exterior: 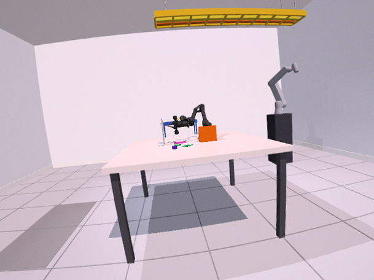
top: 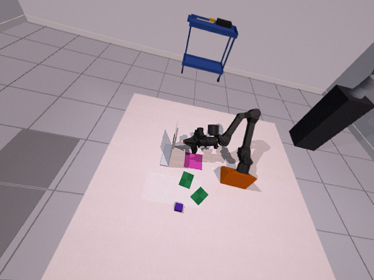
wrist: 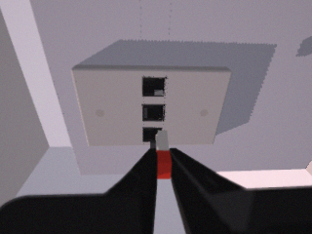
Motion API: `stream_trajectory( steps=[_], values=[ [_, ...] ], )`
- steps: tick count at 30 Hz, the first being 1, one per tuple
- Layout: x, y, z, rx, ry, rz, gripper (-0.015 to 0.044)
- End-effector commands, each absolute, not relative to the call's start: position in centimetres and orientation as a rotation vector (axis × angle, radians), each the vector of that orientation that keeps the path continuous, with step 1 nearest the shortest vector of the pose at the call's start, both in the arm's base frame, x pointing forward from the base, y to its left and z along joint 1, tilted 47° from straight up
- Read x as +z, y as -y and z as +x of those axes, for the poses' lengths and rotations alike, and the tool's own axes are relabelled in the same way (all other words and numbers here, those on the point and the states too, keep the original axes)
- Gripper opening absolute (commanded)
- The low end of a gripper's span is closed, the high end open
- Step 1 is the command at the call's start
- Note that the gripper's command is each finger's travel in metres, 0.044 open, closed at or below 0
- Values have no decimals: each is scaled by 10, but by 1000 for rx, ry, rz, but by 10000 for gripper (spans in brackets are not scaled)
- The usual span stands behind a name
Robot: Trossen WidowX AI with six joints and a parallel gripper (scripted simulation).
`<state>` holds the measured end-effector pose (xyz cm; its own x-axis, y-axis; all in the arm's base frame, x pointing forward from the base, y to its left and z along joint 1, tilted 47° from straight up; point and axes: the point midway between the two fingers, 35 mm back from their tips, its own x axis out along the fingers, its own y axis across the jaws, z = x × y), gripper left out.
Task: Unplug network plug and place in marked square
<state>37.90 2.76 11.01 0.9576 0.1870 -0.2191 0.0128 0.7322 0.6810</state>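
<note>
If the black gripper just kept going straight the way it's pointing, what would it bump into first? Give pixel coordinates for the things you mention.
Likely the socket plate [wrist: 122, 128] on the panel [exterior: 162, 131], with the plug [wrist: 164, 163] in the gripper [top: 183, 142] [exterior: 168, 126] [wrist: 162, 155] meeting it first; the gap's depth is unclear.

— What stands ahead of the gripper [top: 184, 141] [exterior: 169, 126] [wrist: 164, 163]? — The upright panel [top: 166, 144] [exterior: 163, 131] [wrist: 195, 158], with its socket plate [wrist: 122, 117]; nothing beneath the fingers until the tabletop [top: 207, 243] [exterior: 186, 157]. — Behind? — The orange block [top: 237, 178] [exterior: 207, 133], well apart.

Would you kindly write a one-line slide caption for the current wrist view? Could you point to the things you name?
Black gripper [top: 183, 142] [exterior: 168, 126] [wrist: 162, 155] clasps a red-and-clear plug [wrist: 164, 165] before a beige, three-socket plate [wrist: 185, 93].
</note>
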Motion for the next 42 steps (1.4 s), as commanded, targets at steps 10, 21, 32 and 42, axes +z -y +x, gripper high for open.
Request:
stream_trajectory(
  steps=[10,21,32,42],
  values=[
    [110,-28,370,94,-277,751,0],
    [109,-30,364,94,-277,751,0],
    [108,-31,357,94,-277,751,0],
    [107,-32,351,94,-278,751,0]
  ],
)
